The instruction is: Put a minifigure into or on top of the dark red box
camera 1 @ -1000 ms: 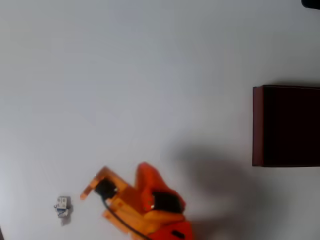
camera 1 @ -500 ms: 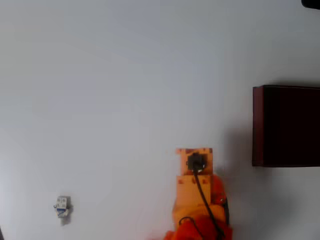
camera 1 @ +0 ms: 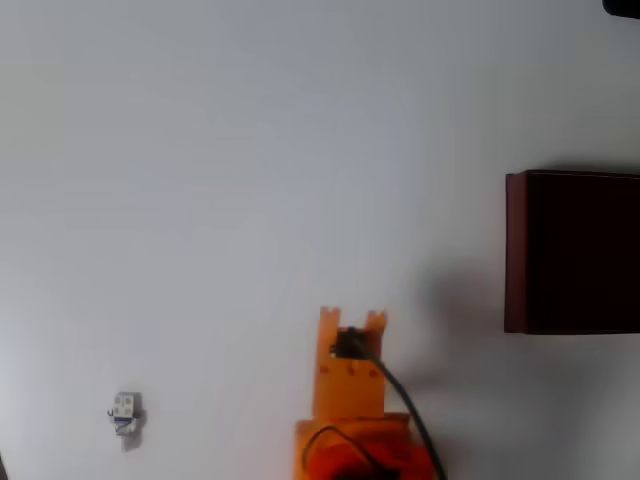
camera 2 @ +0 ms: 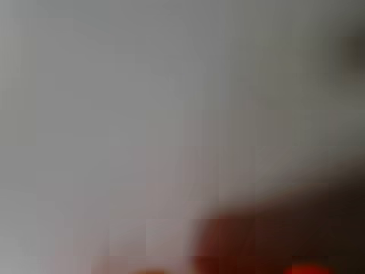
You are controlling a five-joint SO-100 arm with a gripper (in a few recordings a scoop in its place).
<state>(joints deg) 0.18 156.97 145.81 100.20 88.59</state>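
Observation:
The minifigure (camera 1: 124, 410), tiny and white with blue marks, lies on the white table at the lower left of the overhead view. The dark red box (camera 1: 515, 250) stands at the right edge, with maroon walls and a near-black inside. My orange gripper (camera 1: 351, 318) points up the picture from the bottom centre, seen from above. Its two fingers show beyond the black servo, slightly open and holding nothing. It hangs well apart from both the figure and the box. The wrist view is heavily blurred: pale grey with a dark reddish smear (camera 2: 268, 240) at the bottom right.
The white table (camera 1: 250, 150) spreads wide around the arm. A small dark object (camera 1: 622, 7) sits at the top right corner. The arm's shadow falls between the gripper and the box.
The arm swung from beside the minifigure rightward to the centre, then shifted slightly left and back toward the bottom edge. The minifigure and box stayed put.

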